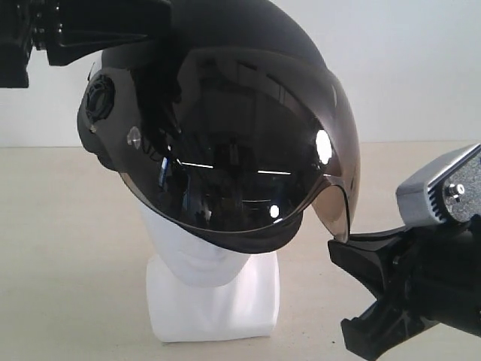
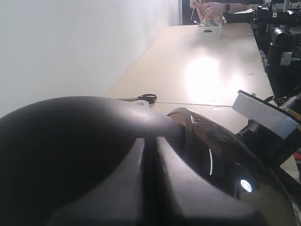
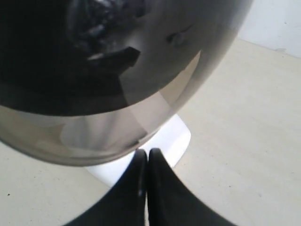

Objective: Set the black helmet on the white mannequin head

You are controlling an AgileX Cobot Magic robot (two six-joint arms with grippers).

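The black helmet sits tilted over the white mannequin head. Its smoky visor covers the face, so only the chin, neck and base block show. My left gripper comes in from the upper left and lies on the helmet's crown. Its fingers are shut side by side against the shell. My right gripper is at the lower right, shut. Its tips are just under the visor's lower rim, in front of the white base. Nothing shows between them.
The beige table runs along a white wall. Black-handled scissors lie behind the helmet. A white basket stands at the table's far end, with a person's hands over it. More dark equipment stands along the far side.
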